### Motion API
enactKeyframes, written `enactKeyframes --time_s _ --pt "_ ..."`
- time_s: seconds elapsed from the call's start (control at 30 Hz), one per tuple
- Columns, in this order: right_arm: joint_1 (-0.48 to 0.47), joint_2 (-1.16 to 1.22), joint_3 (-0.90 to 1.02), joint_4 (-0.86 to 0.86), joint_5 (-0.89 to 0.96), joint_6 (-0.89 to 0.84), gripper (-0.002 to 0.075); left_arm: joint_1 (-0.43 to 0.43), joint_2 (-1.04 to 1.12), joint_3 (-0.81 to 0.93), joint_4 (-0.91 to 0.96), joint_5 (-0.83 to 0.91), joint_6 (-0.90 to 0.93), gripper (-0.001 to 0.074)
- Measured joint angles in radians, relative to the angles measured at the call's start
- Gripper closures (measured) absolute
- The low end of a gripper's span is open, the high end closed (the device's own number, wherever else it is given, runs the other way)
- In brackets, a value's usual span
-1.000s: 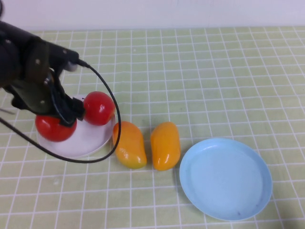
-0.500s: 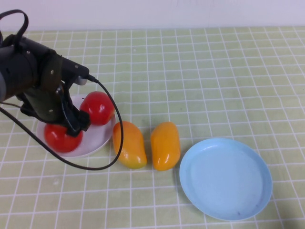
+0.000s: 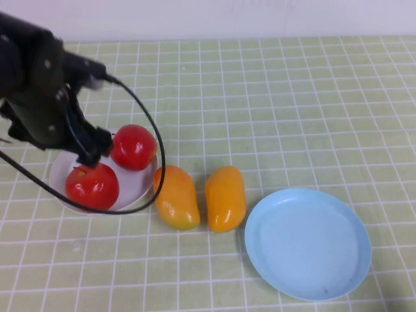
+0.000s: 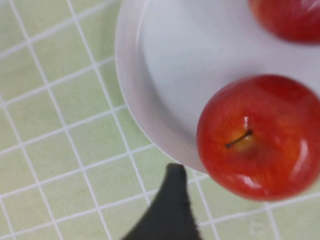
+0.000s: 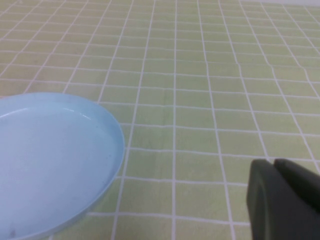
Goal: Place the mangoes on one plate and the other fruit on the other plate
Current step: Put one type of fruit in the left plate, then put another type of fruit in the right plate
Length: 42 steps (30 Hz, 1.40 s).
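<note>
Two red apples lie on the white plate point(image 3: 62, 170) at the left: one at its near edge point(image 3: 92, 186), one at its far right edge point(image 3: 134, 147). In the left wrist view the near apple point(image 4: 260, 135) lies free, stem up, partly over the plate's rim point(image 4: 135, 85). My left gripper point(image 3: 88, 155) hovers just above and behind this apple, open and holding nothing; one dark finger point(image 4: 171, 205) shows. Two orange mangoes point(image 3: 177, 197) point(image 3: 225, 197) lie side by side on the cloth. The light blue plate point(image 3: 307, 242) holds nothing. My right gripper point(image 5: 274, 166) is shut, beside the blue plate point(image 5: 55, 160).
A green checked cloth point(image 3: 292, 110) covers the table. The left arm's black cable point(image 3: 156, 153) loops over the white plate and past the left mango. The right arm is out of the high view.
My left gripper set the near apple down on the white plate, let go and rose away toward the back. The plate shifted slightly. The mangoes and blue plate have not moved.
</note>
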Motion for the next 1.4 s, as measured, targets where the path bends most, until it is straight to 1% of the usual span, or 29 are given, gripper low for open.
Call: enactKeyframes --time_s 0.07,0.17,0.23,0.3,0.33,0.37,0.43,0.5,0.63,0.8,1.0,1.1,1.23,1.4 --pt "0.000 0.000 0.000 0.000 0.000 0.000 0.0741 -0.002 -0.044 -0.032 -0.020 0.030 -0.002 0.0173" --pt "0.000 0.000 0.000 0.000 0.000 0.000 0.0741 -0.004 -0.112 -0.060 -0.059 0.070 -0.002 0.0318" --pt "0.000 0.000 0.000 0.000 0.000 0.000 0.0741 -0.006 -0.163 -0.061 -0.080 0.094 0.014 0.0426" --pt "0.000 0.000 0.000 0.000 0.000 0.000 0.0741 -0.006 -0.215 -0.060 -0.100 0.114 0.035 0.0568" --pt "0.000 0.000 0.000 0.000 0.000 0.000 0.0741 -0.006 -0.238 -0.054 -0.108 0.114 0.044 0.0617" --pt "0.000 0.000 0.000 0.000 0.000 0.000 0.0741 -0.006 -0.270 -0.044 -0.118 0.110 0.051 0.0659" --pt "0.000 0.000 0.000 0.000 0.000 0.000 0.0741 -0.006 -0.335 -0.014 -0.136 0.085 0.062 0.0702" --pt "0.000 0.000 0.000 0.000 0.000 0.000 0.0742 -0.008 -0.418 0.034 -0.152 0.044 0.066 0.0720" --pt "0.000 0.000 0.000 0.000 0.000 0.000 0.0741 -0.007 -0.590 0.171 -0.170 -0.056 0.068 0.0731" --pt "0.000 0.000 0.000 0.002 0.000 0.000 0.0741 -0.007 -0.822 0.416 -0.184 -0.214 0.070 0.0734" --pt "0.000 0.000 0.000 0.003 0.000 0.000 0.0741 -0.007 -0.966 0.632 -0.178 -0.258 0.070 0.0734" --pt "0.000 0.000 0.000 0.003 0.000 0.000 0.0741 -0.007 -0.977 0.679 -0.153 -0.256 0.067 0.0734" --pt "0.000 0.000 0.000 0.003 0.000 0.000 0.0741 -0.007 -0.977 0.687 -0.152 -0.250 0.031 0.0734" --pt "0.000 0.000 0.000 0.004 0.000 0.000 0.0742 -0.007 -0.977 0.702 -0.138 -0.336 -0.005 0.0734"
